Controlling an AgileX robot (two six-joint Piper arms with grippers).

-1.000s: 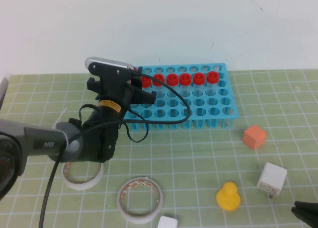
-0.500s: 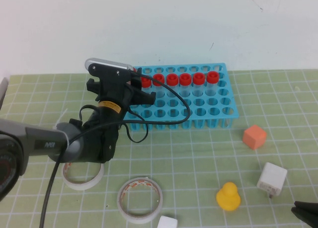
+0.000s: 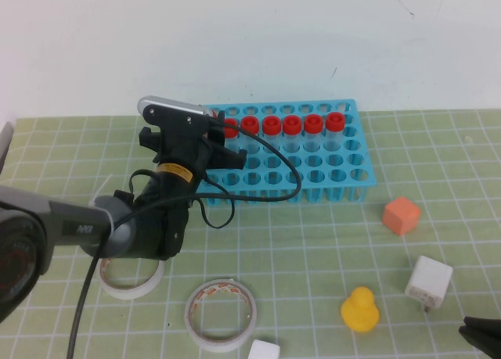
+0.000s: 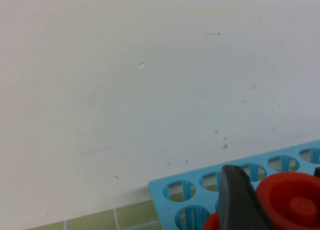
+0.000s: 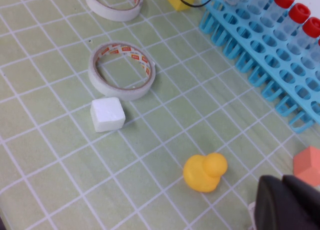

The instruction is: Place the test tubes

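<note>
Left wrist view: red-capped test tube (image 4: pixel 292 200) clamped in your left gripper (image 3: pixel 211 132), poised over the rack's (image 3: pixel 356 167) back-left corner, probably lined up with a free hole. Your right gripper (image 3: pixel 484 333) sits clenched and empty at the near right edge, out of the way.

Nothing reads clearly. A white logo (image 3: pixel 78 229) on the grey link of the left arm (image 3: pixel 55 214) is too blurred to spell out; a yellow sticker (image 3: pixel 174 170) on its wrist and red print inside a tape roll (image 5: pixel 120 50) are illegible
</note>
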